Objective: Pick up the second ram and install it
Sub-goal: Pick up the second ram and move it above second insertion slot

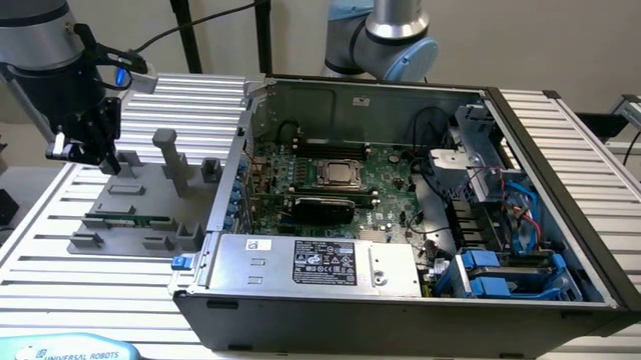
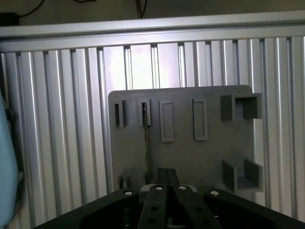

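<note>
The second ram point(image 1: 127, 220) is a thin green stick standing on edge in a slot of the grey fixture plate point(image 1: 130, 196), at the exterior view's left of the open computer case. In the wrist view the ram point(image 2: 146, 143) appears edge-on as a narrow dark line on the plate point(image 2: 186, 152). My gripper point(image 1: 80, 152) hangs above the plate's far left corner, well above and apart from the ram. Its fingers point(image 2: 157, 191) are pressed together, shut with nothing between them; my gripper point(image 2: 167, 174) looks straight down on the plate.
The open computer case point(image 1: 401, 195) lies on the ribbed aluminium table point(image 1: 60, 262), showing the motherboard point(image 1: 341, 176), the black memory slots point(image 1: 300, 139) and the power supply point(image 1: 315, 262). Upright grey posts point(image 1: 170, 161) rise from the fixture plate. A second robot's base point(image 1: 386, 41) stands behind the case.
</note>
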